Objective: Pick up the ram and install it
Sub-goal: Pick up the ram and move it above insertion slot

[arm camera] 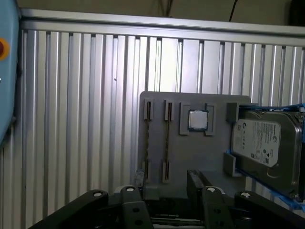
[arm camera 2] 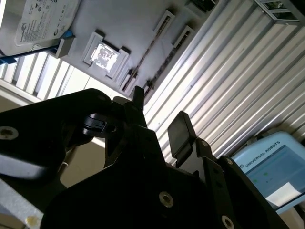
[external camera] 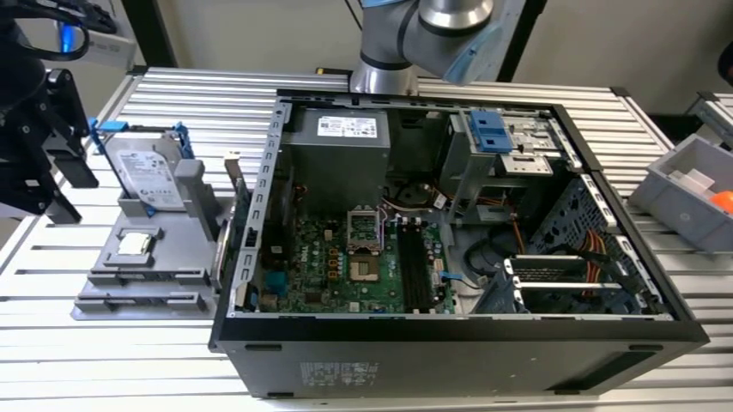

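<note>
The ram (arm camera: 167, 140) is a thin dark strip seen edge-on, lying in a slot of the grey holder tray (arm camera: 200, 157) between end clips. It also appears as a dark line in the second wrist view, ram (arm camera 2: 147, 53). My gripper (arm camera: 166, 179) hangs above the table at the tray's near edge, short of the ram. It is open, its black fingers (arm camera: 193, 177) apart with nothing between them. In the exterior view the gripper (external camera: 67, 184) is at the far left, beside the tray (external camera: 149, 257). Black memory slots (external camera: 414, 270) sit on the motherboard inside the open computer case (external camera: 458, 343).
A silver hard drive (external camera: 149, 176) in a blue-handled frame and a small square chip (external camera: 136, 243) also rest on the tray. On the exterior view's right stands a grey bin (external camera: 687, 193). The ribbed aluminium table (external camera: 115, 360) surrounds everything. The arm's base (external camera: 413, 43) rises behind the case.
</note>
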`<state>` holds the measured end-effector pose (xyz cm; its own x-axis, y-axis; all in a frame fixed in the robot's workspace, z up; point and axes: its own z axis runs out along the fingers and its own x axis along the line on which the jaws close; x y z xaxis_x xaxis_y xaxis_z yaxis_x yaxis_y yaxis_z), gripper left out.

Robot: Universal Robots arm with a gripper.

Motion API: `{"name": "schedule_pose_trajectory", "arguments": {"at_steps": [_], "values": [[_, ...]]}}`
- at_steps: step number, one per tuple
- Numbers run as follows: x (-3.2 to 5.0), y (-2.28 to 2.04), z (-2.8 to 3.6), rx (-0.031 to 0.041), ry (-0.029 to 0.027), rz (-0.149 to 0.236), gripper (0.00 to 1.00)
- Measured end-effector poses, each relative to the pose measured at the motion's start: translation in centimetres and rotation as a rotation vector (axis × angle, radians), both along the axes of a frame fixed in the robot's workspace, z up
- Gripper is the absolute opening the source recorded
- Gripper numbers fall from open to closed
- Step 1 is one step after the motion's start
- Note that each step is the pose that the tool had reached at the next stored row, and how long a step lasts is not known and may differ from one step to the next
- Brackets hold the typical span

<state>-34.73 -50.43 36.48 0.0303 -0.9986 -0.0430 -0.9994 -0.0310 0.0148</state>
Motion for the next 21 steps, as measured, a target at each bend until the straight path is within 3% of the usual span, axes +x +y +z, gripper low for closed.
{"name": "schedule_pose_trajectory", "arguments": {"at_steps": [21], "values": [[0.0, 0.0, -1.53, -0.0005, 0.0, 0.0, 1.0]]}}
